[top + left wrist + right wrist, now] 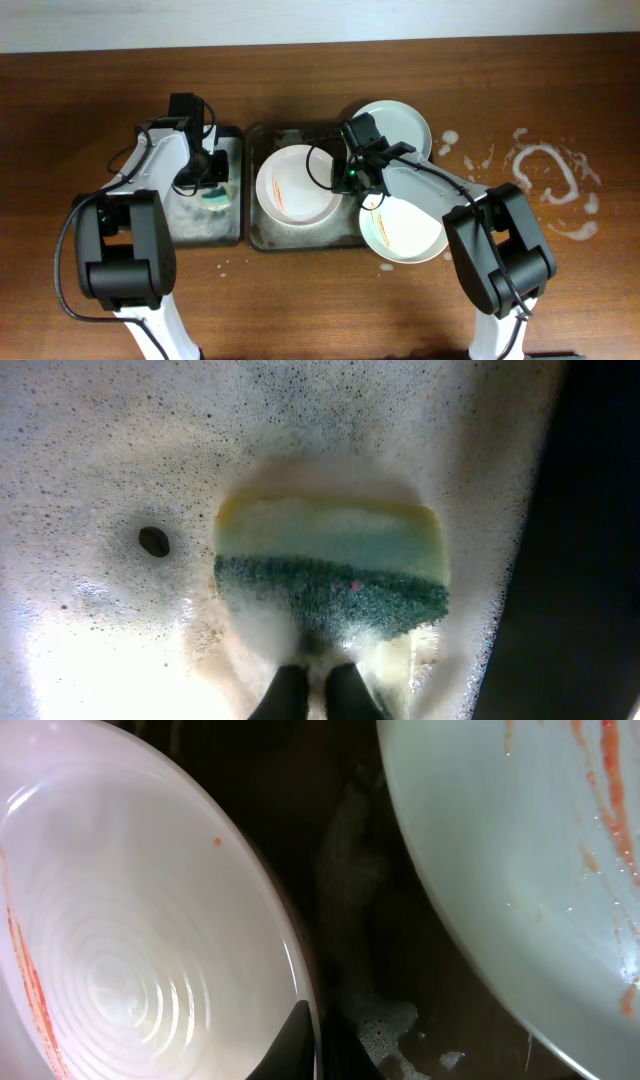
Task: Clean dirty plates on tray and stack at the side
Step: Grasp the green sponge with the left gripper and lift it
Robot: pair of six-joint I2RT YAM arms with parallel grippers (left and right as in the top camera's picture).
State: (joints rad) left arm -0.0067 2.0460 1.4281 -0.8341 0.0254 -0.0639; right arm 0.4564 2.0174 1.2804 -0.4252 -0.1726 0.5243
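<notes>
A white plate with red streaks [295,185] lies in the dark middle tray [262,236]. My right gripper [352,180] is shut on its right rim; in the right wrist view the rim [120,940] runs between the fingers [312,1045]. A second red-streaked plate [405,228] [520,840] lies at the tray's right front corner. A clean-looking white plate [400,122] sits behind the tray. My left gripper [205,182] [318,695] is down in the foamy left tray [182,222], shut on the near edge of a yellow-and-green sponge [330,565].
White foam splashes [548,178] lie on the wooden table at the right. Foam patches [385,1025] sit on the dark tray floor between the two streaked plates. A dark speck [153,541] floats in the suds left of the sponge.
</notes>
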